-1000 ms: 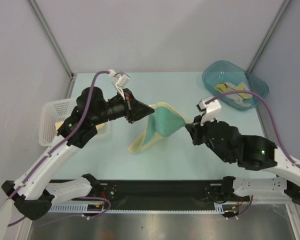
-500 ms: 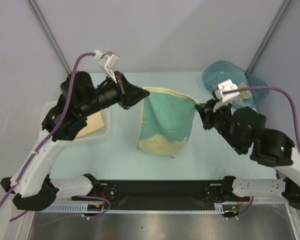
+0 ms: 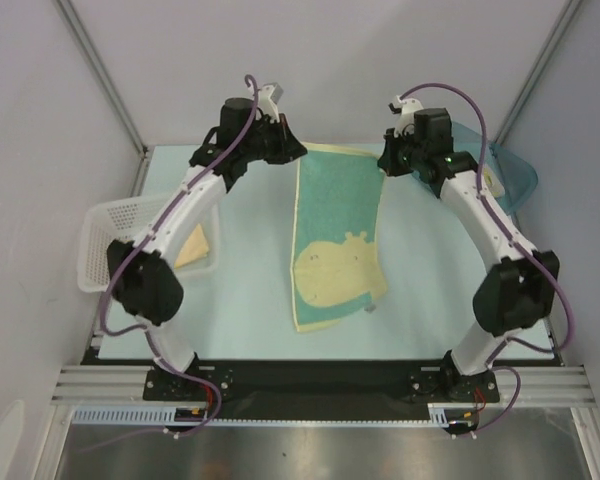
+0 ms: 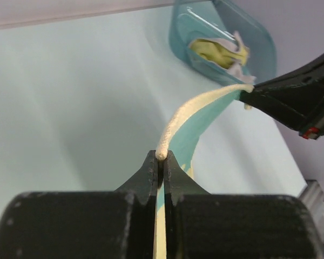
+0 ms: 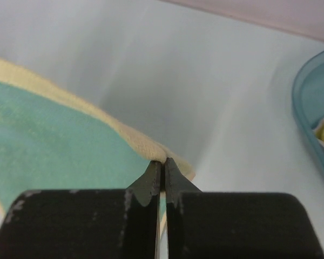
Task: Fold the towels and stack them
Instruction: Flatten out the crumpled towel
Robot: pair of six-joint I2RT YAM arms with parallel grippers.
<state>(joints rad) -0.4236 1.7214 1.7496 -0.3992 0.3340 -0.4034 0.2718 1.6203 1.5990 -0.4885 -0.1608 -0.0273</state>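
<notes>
Pinching a towel (image 3: 335, 235) corner each, left tool (image 3: 299, 154) and right tool (image 3: 382, 163) are stretching it over the pale-blue bench (image 3: 245, 300).

Towel (image 3: 335, 240): was bunched up and hanging in the middle of the frame. Now it is pulled out long, from the top middle to the lower middle.
Towel face: a yellow shape now shows on the green.
Left gripper (image 3: 300, 155): went from the middle up to top middle.
Right gripper (image 3: 382, 164): went from middle right up to the top.
Arms: were bent, now stretched out.
</notes>
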